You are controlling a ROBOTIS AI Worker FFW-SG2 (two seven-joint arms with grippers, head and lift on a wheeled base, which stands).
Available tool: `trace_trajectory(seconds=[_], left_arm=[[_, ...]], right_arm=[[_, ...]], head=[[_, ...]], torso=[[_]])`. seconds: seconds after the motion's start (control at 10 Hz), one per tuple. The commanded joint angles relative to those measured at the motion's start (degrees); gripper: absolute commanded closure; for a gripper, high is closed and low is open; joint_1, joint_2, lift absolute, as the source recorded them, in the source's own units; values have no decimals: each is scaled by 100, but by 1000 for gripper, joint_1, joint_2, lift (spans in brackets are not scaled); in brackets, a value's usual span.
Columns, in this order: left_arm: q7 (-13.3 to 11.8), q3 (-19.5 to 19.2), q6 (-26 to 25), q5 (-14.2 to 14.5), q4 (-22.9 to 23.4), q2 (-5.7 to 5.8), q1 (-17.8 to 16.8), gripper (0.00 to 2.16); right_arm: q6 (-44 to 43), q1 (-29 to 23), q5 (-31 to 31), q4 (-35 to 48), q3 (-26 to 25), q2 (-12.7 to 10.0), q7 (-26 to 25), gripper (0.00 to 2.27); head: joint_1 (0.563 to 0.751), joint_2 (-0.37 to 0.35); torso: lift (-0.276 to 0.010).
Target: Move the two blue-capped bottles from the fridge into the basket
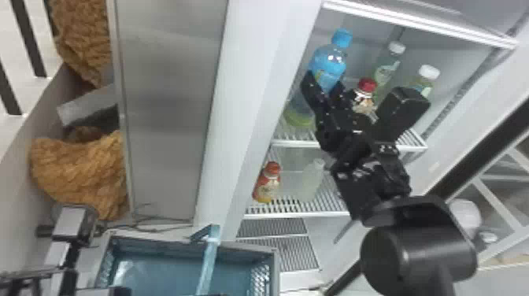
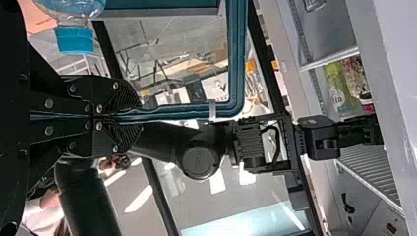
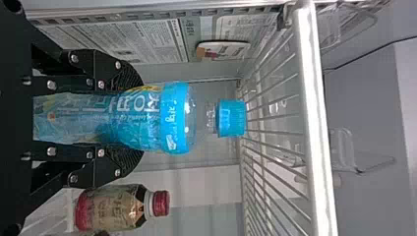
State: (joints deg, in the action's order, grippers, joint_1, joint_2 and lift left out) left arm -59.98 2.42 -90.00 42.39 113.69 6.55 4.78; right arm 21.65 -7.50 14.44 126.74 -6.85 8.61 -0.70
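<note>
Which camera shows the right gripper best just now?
The right wrist view: it shows the right gripper close up, one finger on each side of a blue-capped bottle. The head view shows it from behind, inside the fridge; the left wrist view, small and farther off.

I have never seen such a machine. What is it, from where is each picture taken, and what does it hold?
This is a two-armed robot at an open fridge. One picture is taken from its head, looking down; the others come from its wrists, the right one lying sideways, the left one upside down. The right end effector holds a blue-capped bottle inside the fridge, one finger on each side. Near it stand a red-capped bottle and two white-capped bottles. The left end effector is shut on the handle of the basket, outside the fridge. Another blue-capped bottle shows in the left wrist view; whether it lies in the basket, I cannot tell.
</note>
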Motion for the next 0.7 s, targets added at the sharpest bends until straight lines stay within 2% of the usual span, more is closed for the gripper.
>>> trace_trajectory(seconds=[0.0, 0.6], left_arm=[[-5, 10, -3, 0, 0, -5, 0, 1205], [13, 44, -3, 0, -84, -5, -14, 1205]], right_arm=[[56, -290, 7, 299, -126, 1, 0, 1283], [323, -1823, 453, 1761, -377, 45, 17, 1283]], head=[[695, -350], [695, -350]], torso=[[-76], [-76]])
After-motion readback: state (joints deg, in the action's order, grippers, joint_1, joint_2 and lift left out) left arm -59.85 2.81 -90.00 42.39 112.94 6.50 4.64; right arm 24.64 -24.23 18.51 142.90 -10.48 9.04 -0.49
